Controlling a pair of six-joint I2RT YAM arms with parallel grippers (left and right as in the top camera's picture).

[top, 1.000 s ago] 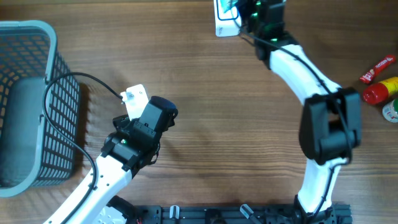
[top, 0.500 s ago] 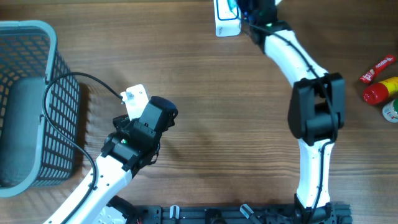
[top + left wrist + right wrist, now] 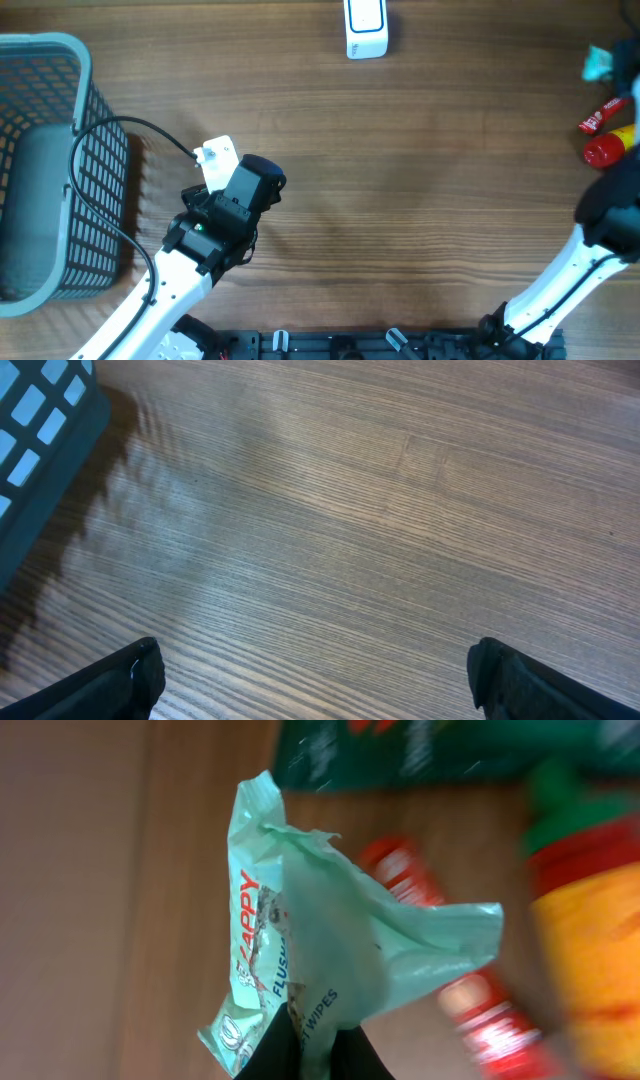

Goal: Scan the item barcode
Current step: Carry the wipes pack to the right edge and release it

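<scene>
Wipes packet (image 3: 290,920) pinched in right jaws, barcode unseen; left jaws wide apart, tips only.

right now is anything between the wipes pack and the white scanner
Nothing visible. The wipes pack, pinched in the right gripper, hangs at the right edge of the table; only bare wood lies between it and the white scanner. The red sachet and bottle sit beside it, outside that path.

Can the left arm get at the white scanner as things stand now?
Probably yes: the left gripper is open and empty, and only bare table lies between it and the white scanner, though reach is uncertain.
</scene>
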